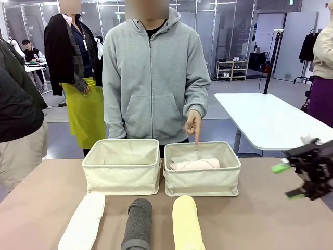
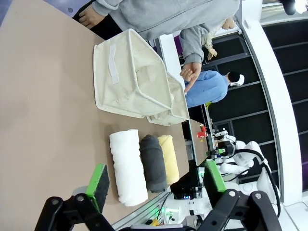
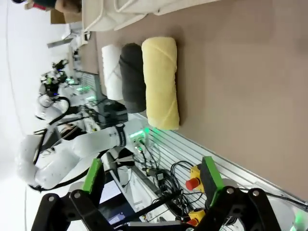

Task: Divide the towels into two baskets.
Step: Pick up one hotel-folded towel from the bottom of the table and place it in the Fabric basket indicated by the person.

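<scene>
Nearest, along the front edge of the table (image 1: 260,219), three towels lie side by side, their ends pointing to twelve o'clock. The white towel (image 1: 83,223) is at seven o'clock, the dark grey towel (image 1: 138,224) at six, and the pale yellow towel (image 1: 187,225) beside it toward five. The right gripper (image 1: 289,181) hangs at three o'clock above the table's right side, jaws spread wide, holding nothing. In the left wrist view the left gripper (image 2: 156,179) is also wide and empty, above the table near the white towel. Behind the rolls the two baskets stand slightly apart: the left basket (image 1: 122,179) at eleven o'clock and the right basket (image 1: 203,182) at one. The pale pink towel (image 1: 195,164) lies crosswise inside the right basket. Beyond, a person's hand (image 1: 193,124) points down at the right basket's far rim
</scene>
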Action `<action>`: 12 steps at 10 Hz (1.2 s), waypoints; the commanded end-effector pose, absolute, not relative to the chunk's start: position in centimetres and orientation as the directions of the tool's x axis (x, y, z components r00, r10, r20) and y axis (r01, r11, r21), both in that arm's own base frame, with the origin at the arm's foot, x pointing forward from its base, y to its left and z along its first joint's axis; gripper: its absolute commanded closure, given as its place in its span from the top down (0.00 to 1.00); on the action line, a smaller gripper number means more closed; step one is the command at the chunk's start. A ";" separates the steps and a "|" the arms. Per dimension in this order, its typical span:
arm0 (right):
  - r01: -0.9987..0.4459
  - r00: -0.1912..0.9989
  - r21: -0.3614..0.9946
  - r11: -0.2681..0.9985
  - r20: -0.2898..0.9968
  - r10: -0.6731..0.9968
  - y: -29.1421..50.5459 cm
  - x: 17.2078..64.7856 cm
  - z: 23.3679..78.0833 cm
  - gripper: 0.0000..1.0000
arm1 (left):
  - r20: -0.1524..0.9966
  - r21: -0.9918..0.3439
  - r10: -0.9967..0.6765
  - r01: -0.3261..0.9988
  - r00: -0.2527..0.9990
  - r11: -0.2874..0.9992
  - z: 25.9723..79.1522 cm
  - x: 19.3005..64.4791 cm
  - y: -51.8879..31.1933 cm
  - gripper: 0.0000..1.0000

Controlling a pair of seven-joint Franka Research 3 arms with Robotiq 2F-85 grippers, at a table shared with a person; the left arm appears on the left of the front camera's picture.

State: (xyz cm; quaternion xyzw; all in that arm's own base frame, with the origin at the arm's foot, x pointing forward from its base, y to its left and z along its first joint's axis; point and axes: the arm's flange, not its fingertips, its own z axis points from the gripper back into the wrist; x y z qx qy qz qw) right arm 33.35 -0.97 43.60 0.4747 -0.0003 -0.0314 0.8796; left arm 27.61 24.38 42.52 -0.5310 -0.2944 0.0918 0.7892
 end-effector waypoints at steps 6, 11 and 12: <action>0.058 0.998 0.591 0.805 -0.013 -0.062 17.0 29.7 36.7 1.00 | 0.374 -0.894 0.461 0.181 0.805 0.409 42.8 27.4 24.5 1.00; 0.058 0.998 0.509 0.859 -0.001 -0.067 22.0 30.2 33.6 1.00 | 0.374 -0.894 0.461 0.181 0.805 0.409 42.8 27.4 24.5 1.00; 0.054 0.998 0.505 0.861 0.005 -0.065 22.7 30.4 33.1 1.00 | 0.374 -0.894 0.461 0.181 0.805 0.409 42.8 27.4 24.5 1.00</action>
